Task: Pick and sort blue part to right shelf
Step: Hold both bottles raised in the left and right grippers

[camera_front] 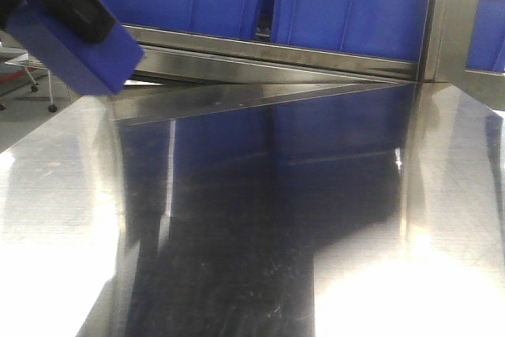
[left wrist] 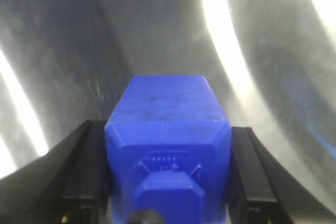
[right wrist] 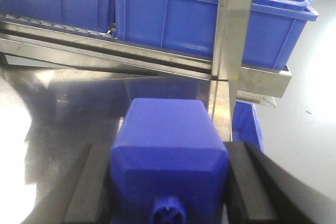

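Your right end effector (right wrist: 168, 153) pinched a blue part (right wrist: 165, 129) low in its wrist frame, facing the right shelf (right wrist: 157, 61) and its blue bins (right wrist: 210, 19). Your left end effector (left wrist: 167, 129) gripped a second blue part (left wrist: 168, 103) above the worktop (left wrist: 157, 24). Picking looked done; neither part was yet on the shelf.

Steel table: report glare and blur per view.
Front view: white glare washes out lower corners of the steel table, dark reflection between. Left wrist view: bright streaks, blurred steel behind the blue part. Right wrist view: little glare, right shelf sharp.
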